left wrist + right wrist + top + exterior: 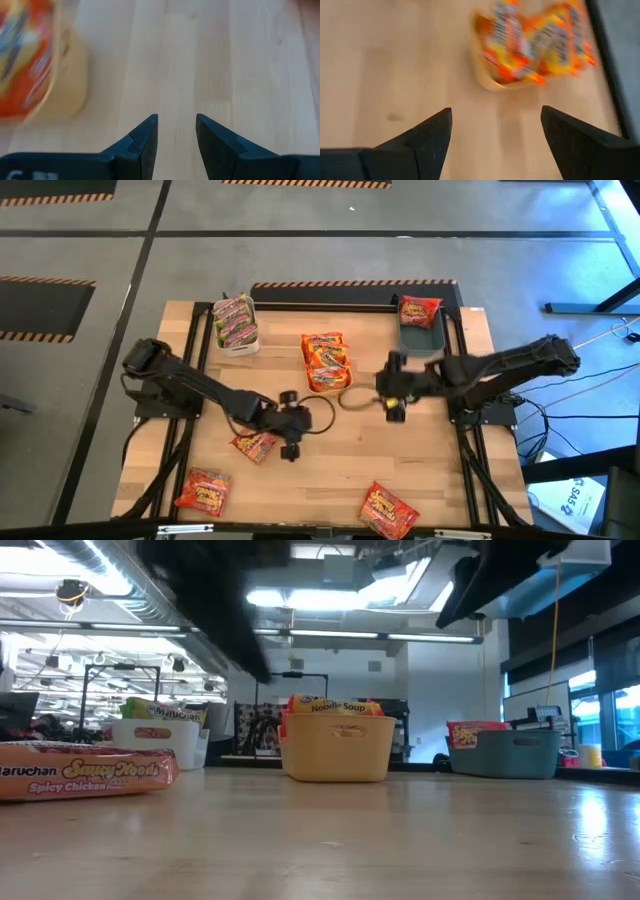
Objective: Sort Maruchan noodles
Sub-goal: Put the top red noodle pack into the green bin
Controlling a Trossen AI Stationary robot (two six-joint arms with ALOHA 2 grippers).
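Three bins stand at the far side of the table: a white bin (237, 323) with green-pink packets, a yellow bin (325, 360) with orange-yellow packets (535, 40), and a blue-grey bin (420, 323) with a red packet. Three red Maruchan packets lie flat on the table: one (255, 444) beside my left gripper, one at the near left (204, 491), one at the near middle (388, 510). My left gripper (176, 135) hangs open over bare wood near the table's middle (312, 420). My right gripper (496, 125) is wide open just right of the yellow bin (382, 390), above the table.
Black frame rails (470, 450) run along the table's sides and far edge. In the low view the red packet (85, 775) lies at the left, with the white bin (160, 740), yellow bin (335, 748) and blue-grey bin (505, 752) behind. Bare wood lies between the grippers.
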